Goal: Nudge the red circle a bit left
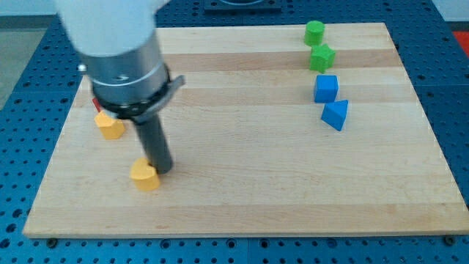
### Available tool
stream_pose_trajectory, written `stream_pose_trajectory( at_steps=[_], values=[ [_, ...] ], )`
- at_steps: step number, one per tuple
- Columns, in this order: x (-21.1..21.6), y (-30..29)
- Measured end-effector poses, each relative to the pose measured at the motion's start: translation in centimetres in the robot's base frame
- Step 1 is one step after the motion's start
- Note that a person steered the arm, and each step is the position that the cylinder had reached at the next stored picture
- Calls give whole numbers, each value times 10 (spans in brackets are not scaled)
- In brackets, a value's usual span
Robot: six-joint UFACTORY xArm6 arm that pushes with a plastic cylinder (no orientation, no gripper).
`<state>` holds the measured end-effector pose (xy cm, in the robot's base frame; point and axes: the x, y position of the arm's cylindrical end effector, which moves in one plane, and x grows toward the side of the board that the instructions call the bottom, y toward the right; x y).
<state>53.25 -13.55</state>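
Note:
Only a small red sliver of the red circle [97,105] shows at the view's left; the arm's body hides the rest. My tip [162,171] is down on the board, touching the right side of a yellow block [145,176] at the lower left. It is well below and to the right of the red sliver. A second yellow block [111,125] lies just below the red sliver.
At the view's upper right are a green cylinder [314,31], a green star-like block [322,57], a blue cube [326,89] and a blue triangular block [335,114]. The wooden board [249,147] rests on a blue perforated table.

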Motion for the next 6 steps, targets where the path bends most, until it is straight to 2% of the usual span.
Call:
stream_pose_trajectory(
  at_steps=[1, 2, 3, 4, 5, 6],
  values=[
    [48, 49],
    [58, 8],
    [51, -46],
    [63, -31],
    [61, 12],
    [10, 1]
  ],
)
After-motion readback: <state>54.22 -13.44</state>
